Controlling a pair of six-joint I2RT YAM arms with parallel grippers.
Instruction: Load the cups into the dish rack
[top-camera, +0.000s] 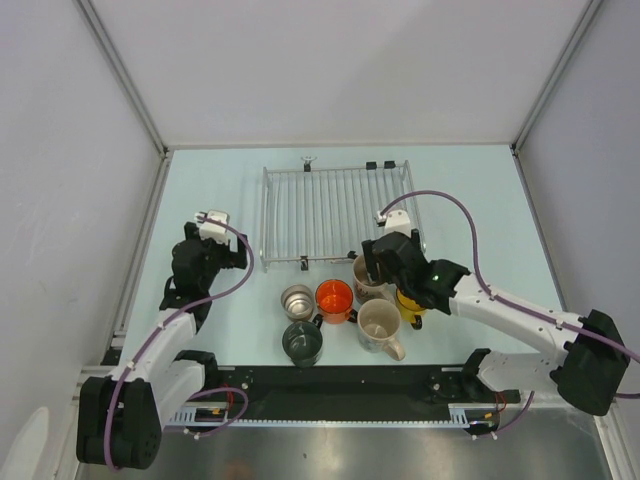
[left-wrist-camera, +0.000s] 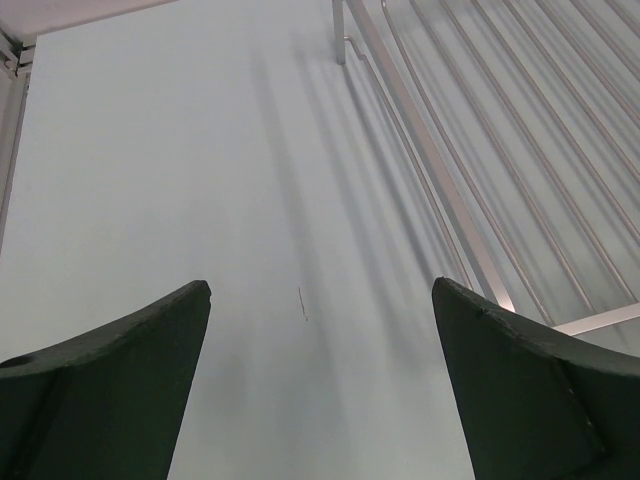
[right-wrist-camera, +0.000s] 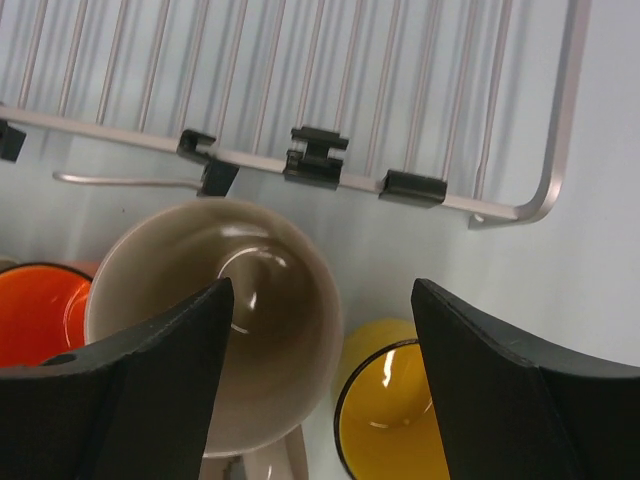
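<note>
- Currently the right gripper (right-wrist-camera: 320, 290) hangs over a cream cup (right-wrist-camera: 260, 300), fingers spread wide, not closed on it.
- The dish rack (top-camera: 337, 215) lies mid-counter, toward the far edge.
- All six cups stand between the rack and the counter's near edge: yellow (right-wrist-camera: 390, 425), orange (top-camera: 334, 298), steel (top-camera: 296, 298), grey-green (top-camera: 302, 342), second cream (top-camera: 378, 325).
- The left gripper (left-wrist-camera: 320, 285) is spread above bare counter (left-wrist-camera: 200, 150), left of the rack.

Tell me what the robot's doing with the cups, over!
Both open: left pincer over bare table beside dish rack, right pincer above cream mug. Rack empty. Yellow mug crowds that mug's side.
</note>
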